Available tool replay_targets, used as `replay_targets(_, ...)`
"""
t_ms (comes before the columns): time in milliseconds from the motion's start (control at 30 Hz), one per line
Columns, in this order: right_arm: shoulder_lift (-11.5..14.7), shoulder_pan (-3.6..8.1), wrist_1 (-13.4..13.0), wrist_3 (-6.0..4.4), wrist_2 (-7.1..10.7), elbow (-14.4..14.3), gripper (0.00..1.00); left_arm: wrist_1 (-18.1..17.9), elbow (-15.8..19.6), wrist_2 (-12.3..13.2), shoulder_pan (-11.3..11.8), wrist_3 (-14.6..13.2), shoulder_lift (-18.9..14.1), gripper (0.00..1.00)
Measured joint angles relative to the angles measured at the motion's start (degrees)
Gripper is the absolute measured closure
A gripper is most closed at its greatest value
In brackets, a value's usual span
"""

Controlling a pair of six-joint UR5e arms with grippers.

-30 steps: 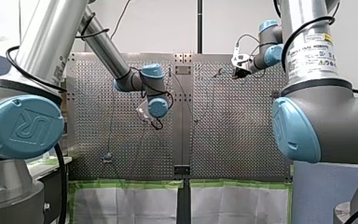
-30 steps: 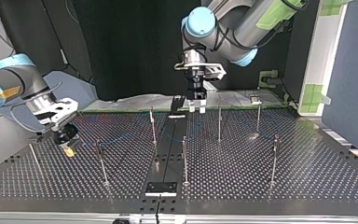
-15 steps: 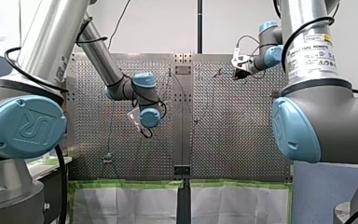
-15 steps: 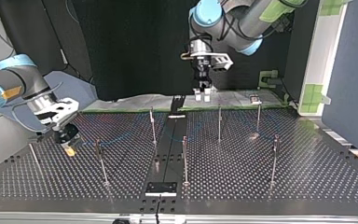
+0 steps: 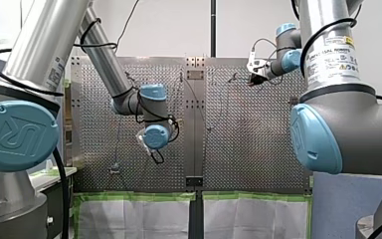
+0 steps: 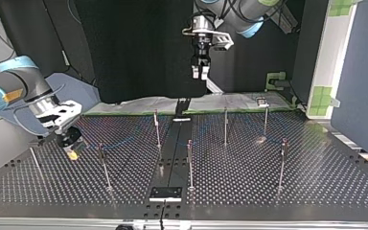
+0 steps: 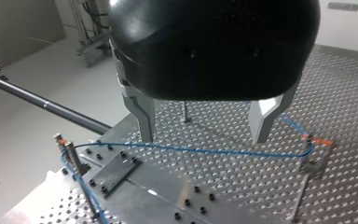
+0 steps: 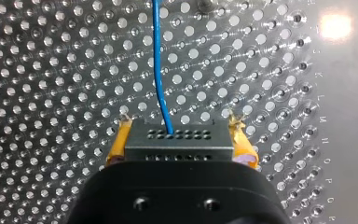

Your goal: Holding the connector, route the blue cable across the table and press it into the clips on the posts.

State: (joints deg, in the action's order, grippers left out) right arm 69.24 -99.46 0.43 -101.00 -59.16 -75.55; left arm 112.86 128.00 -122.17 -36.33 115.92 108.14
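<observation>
My right arm reaches in low at the top view's left, its pincer close over the perforated bench, near the post that stands just beside it. Seen from its own wrist, the right pincer is closed on the connector, a dark block with rows of small holes, squeezed between two yellow pads. The blue cable comes out of the connector's upper face and runs straight ahead over the bench, away from the pincer. My left arm comes down from the top edge near the middle of the top view, and its pincer hangs well above the bench, apart from every post, pointing downward. In the left wrist view that pincer stands wide, its metal fingers holding nothing. Below it the blue cable stretches in a long shallow line between two posts, one beside the dark plate bolted to the bench and the other on the far side, each topped by an orange-marked clip. The cable meets both posts near their tops and bends downward at the one beside the plate and curls up and back at the other, but I cannot tell whether it sits fully in the clips.
</observation>
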Motion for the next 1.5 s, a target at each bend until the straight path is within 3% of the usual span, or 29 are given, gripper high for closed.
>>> replay_targets(567,-0.15,-0.04,0.0,0.0,0.0,0.0,1.0,-0.74,8.1,-0.1,-0.03,-0.25,0.0,0.0)
replay_targets(867,-0.19,0.09,0.0,0.0,0.0,0.0,1.0,0.35,12.48,0.52,0.3,-2.7,0.0,0.0)
replay_targets(1033,-0.19,0.38,-0.02,0.01,-0.23,0.0,1.0,2.85,15.23,-0.82,0.94,-5.35,0.0,0.0)
replay_targets(1300,-0.19,0.99,-0.09,0.15,-0.68,0.0,1.0,6.76,14.08,0.74,2.05,-9.43,0.0,0.0)
replay_targets(1500,-0.19,1.05,-0.09,0.17,-0.7,0.0,1.0,7.26,13.67,1.18,2.18,-10.04,0.0,0.0)
